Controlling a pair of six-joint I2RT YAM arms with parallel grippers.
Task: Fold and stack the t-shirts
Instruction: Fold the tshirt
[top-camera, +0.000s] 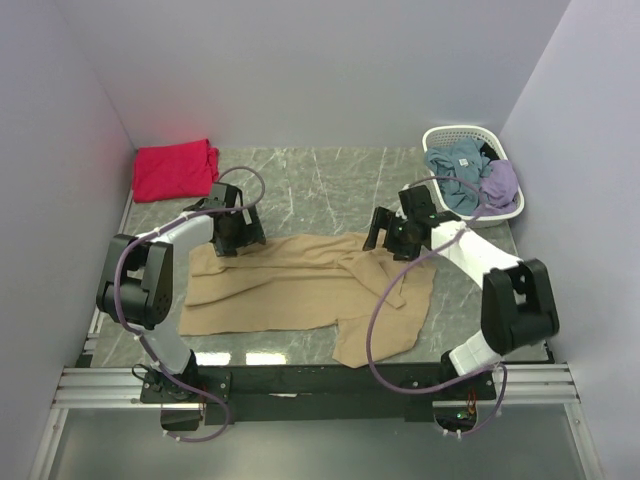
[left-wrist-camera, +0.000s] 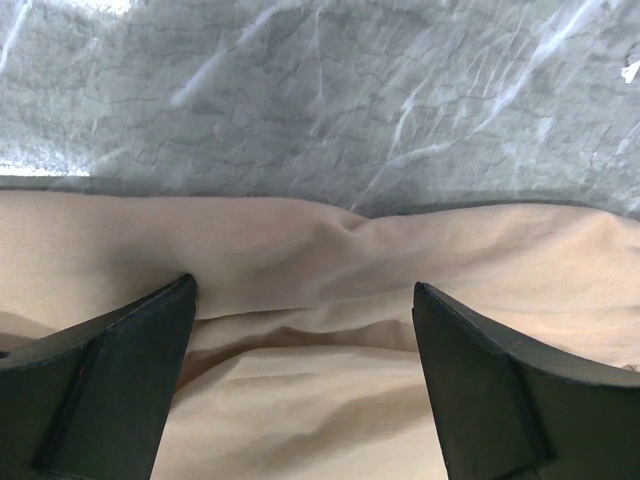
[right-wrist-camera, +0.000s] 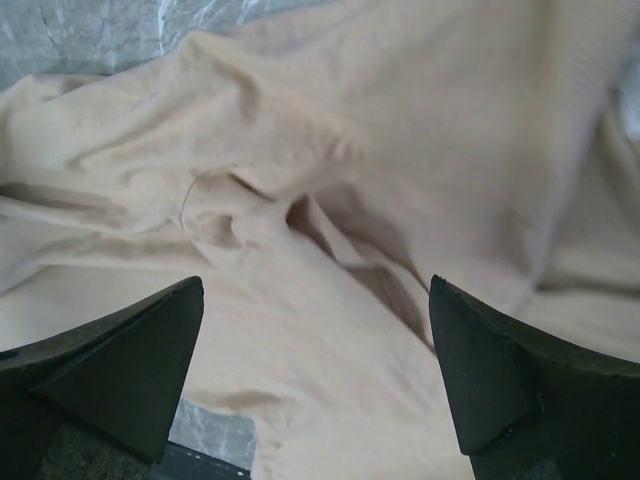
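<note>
A tan t-shirt (top-camera: 300, 290) lies spread and rumpled across the middle of the table. My left gripper (top-camera: 238, 238) hovers over its far left edge, jaws open and empty; the left wrist view shows the tan cloth (left-wrist-camera: 320, 300) between and below the fingers. My right gripper (top-camera: 385, 240) is over the shirt's far right part, jaws open and empty above wrinkled cloth (right-wrist-camera: 320, 250). A red-pink t-shirt (top-camera: 175, 168) lies folded at the far left corner.
A white lattice basket (top-camera: 440, 135) holding blue and purple clothes stands at the far right corner. The grey marble tabletop (top-camera: 320, 185) lies between the walls. The black front rail (top-camera: 300, 380) runs along the near edge.
</note>
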